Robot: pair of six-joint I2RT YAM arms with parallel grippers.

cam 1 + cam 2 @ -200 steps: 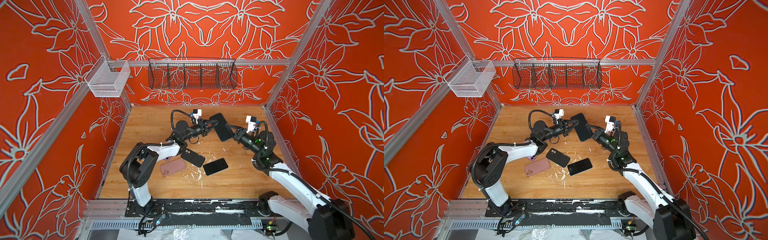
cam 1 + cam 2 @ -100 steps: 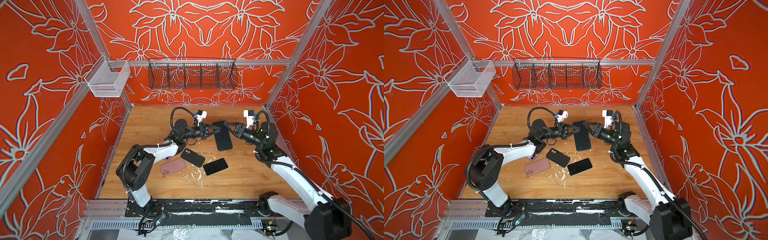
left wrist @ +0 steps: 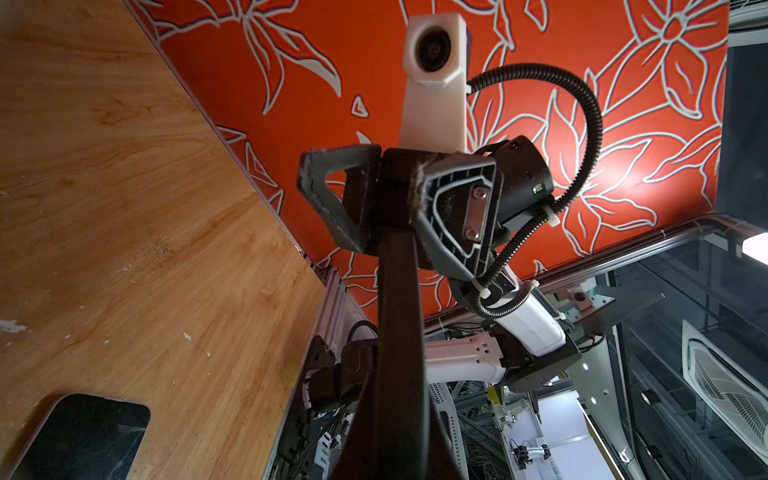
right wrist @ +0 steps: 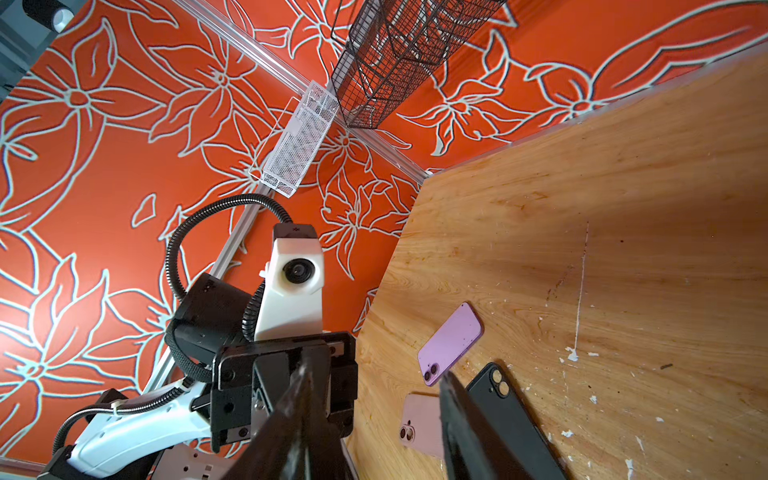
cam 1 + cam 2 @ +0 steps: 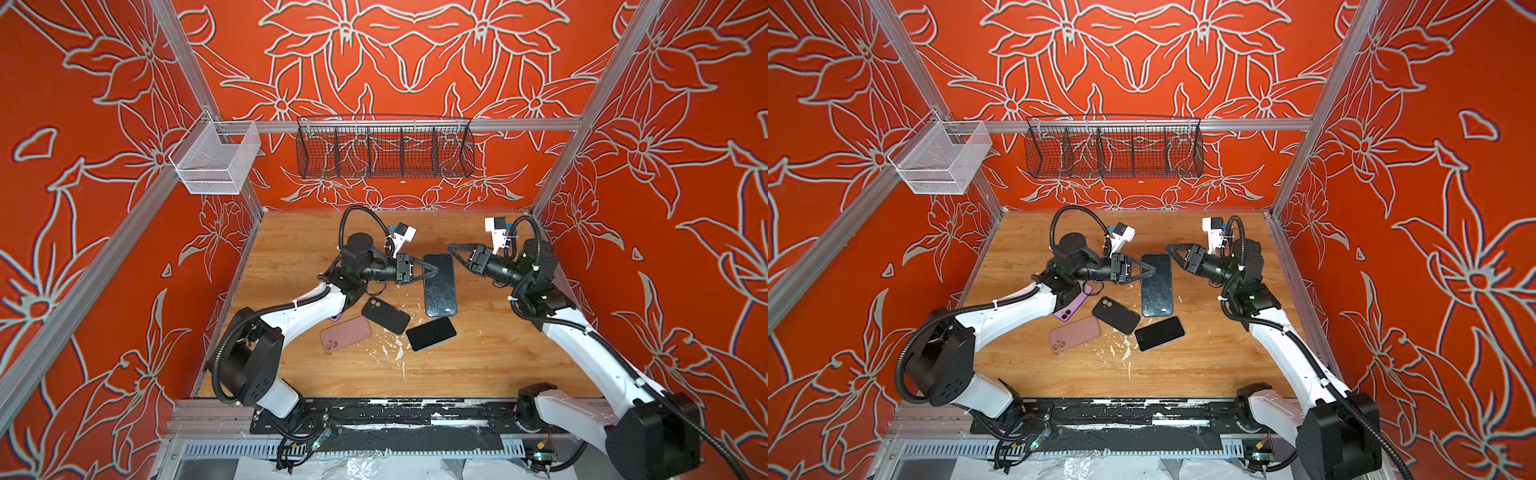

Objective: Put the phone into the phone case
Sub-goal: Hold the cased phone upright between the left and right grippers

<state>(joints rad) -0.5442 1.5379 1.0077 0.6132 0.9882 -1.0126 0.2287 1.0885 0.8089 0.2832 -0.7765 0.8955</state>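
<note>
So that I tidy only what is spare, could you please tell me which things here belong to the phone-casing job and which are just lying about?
In the job: black phone pinched by the left fingers; right fingers, open beside it; probably the black case on the table.
Lying about, seemingly: pink phone or case; purple phone; second black phone; wire basket; mesh basket.

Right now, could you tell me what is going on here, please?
The left gripper has its jaws shut on the edge of a large black phone, holding it over the table. The right gripper is open beside it, not touching. A pink case, a black case and a smaller phone lie nearby.
</note>
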